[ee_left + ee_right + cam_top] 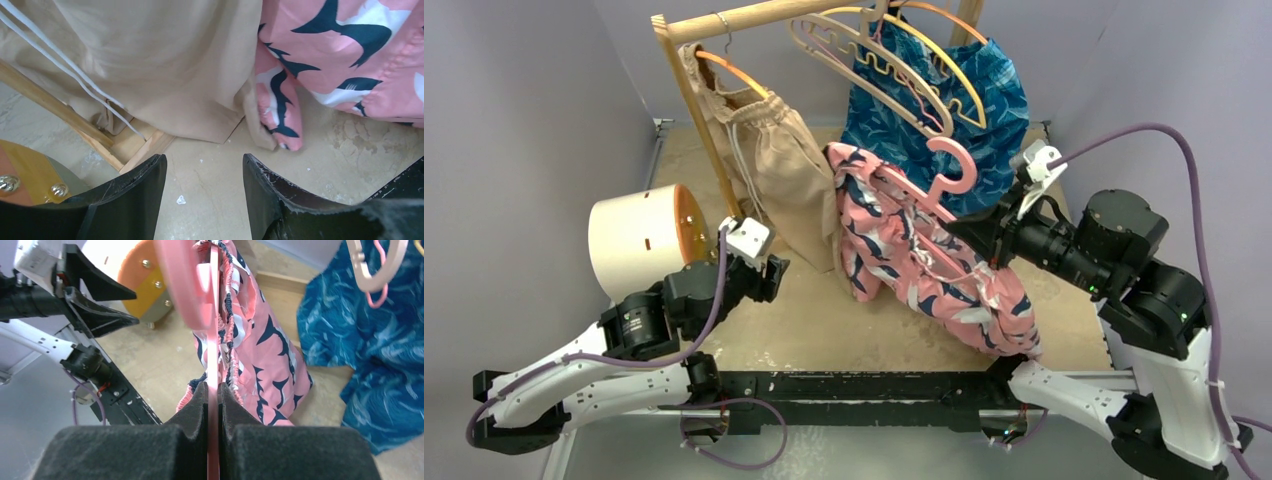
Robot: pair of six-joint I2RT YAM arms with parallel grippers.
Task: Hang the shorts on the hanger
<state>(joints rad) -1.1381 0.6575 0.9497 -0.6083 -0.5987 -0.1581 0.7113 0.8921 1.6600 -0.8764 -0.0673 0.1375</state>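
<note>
The pink shorts (924,255) with navy and white leafy print hang draped over the pink hanger (951,172), held tilted above the table at centre. My right gripper (977,232) is shut on the hanger's arm; in the right wrist view the hanger (214,340) runs edge-on between the foam pads (197,402), with the shorts (260,340) gathered on it. My left gripper (769,275) is open and empty, well above the table to the left of the shorts. In the left wrist view its fingers (145,175) frame bare table, with a shorts leg (277,107) ahead.
A wooden rack (686,85) stands at the back with beige shorts (774,160) on an orange hanger, blue patterned shorts (964,100), and spare beige and yellow hangers (874,70). A white cylinder (639,240) lies at left. The beige shorts (150,65) hang just ahead of my left gripper.
</note>
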